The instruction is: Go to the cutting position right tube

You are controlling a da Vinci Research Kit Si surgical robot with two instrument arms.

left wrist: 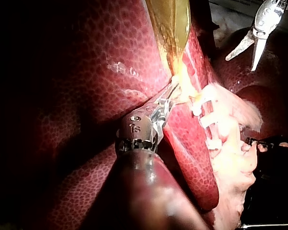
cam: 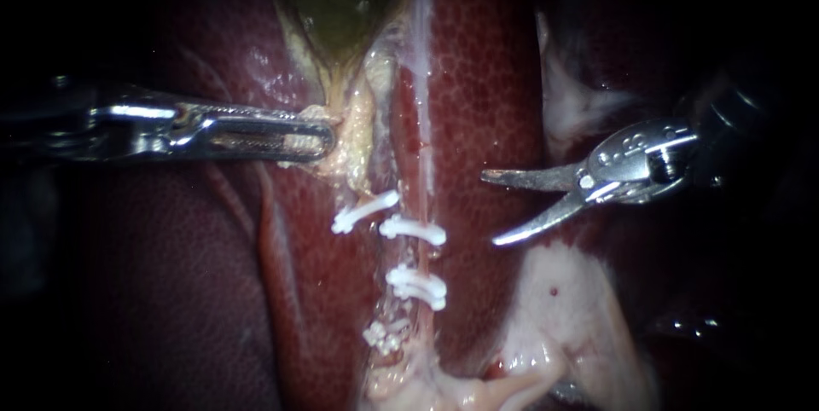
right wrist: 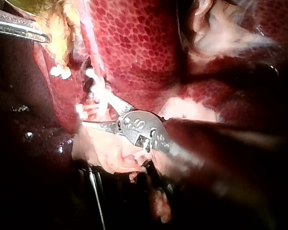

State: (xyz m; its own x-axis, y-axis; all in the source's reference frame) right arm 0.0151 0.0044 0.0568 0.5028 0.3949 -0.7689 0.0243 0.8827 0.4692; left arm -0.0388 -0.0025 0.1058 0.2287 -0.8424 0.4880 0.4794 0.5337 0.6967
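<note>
My left instrument (cam: 317, 143) comes in level from the left, its jaws shut on the yellowish tissue at the neck of the green gallbladder (cam: 337, 2). Below the neck the right tube runs down whole over the liver (cam: 486, 78), and the left tube is already cut. The right tube (cam: 421, 253) is thin and reddish, with three white clips (cam: 414, 230) across it. A white clip (cam: 365, 211) lies slanted on the left tube. My right instrument (cam: 489, 209) has open blades pointing left, a short way right of the right tube and not touching it. In the left wrist view the left jaws (left wrist: 170, 98) hold the same tissue.
Pale fatty tissue (cam: 572, 309) lies below the right instrument's blades and another pale flap (cam: 567, 100) above them. A further clip cluster (cam: 384, 334) sits low on the left tube. Dark liver (cam: 153, 292) fills the lower left.
</note>
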